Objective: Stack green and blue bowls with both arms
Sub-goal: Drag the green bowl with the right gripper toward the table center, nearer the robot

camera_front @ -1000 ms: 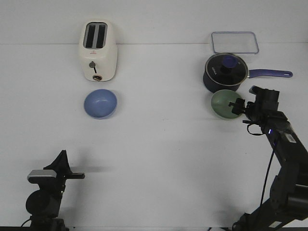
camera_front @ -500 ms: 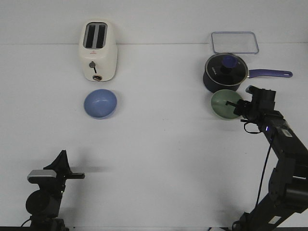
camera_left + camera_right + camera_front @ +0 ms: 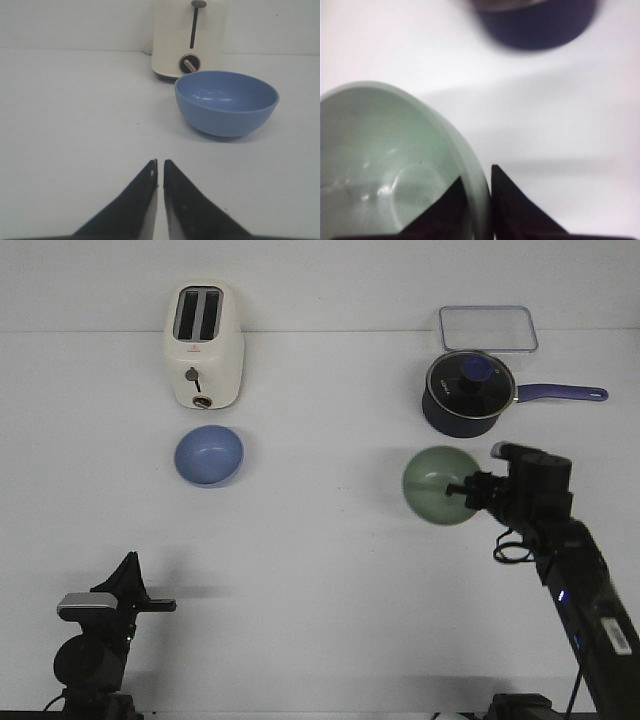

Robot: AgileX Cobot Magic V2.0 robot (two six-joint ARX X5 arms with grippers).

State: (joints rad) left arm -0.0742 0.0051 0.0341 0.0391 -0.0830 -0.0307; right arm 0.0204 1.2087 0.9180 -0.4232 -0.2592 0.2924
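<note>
1. Fingers of the right gripper [image 3: 479, 197] are clamped on the rim of the green bowl [image 3: 440, 485], one finger inside the wall and one outside, as the right wrist view shows.
2. Held by that single pinch, the green bowl hangs clear of the table [image 3: 330, 570], tilted so its hollow faces the camera, in front of the saucepan [image 3: 470, 392] and slightly toward the blue bowl.
3. Judging from the thin grip, the carry should be slow and level, since a rim hold lets a light bowl swing or slip if the wrist jerks.
4. Blue bowl [image 3: 208, 455] sits upright on the table just in front of the toaster [image 3: 203, 344], well apart from the saucepan, across the table toward the robot's left.
5. The left gripper [image 3: 160, 172] is held still above the table with its fingertips together and holding nothing, pointing at the blue bowl with bare table between them.
6. To stack well, I would bring the green bowl over the blue one, turn it upright before lowering, centre it, and release only once it is seated.
7. A clear lidded box [image 3: 488, 328] lies behind the saucepan, out of the way.
</note>
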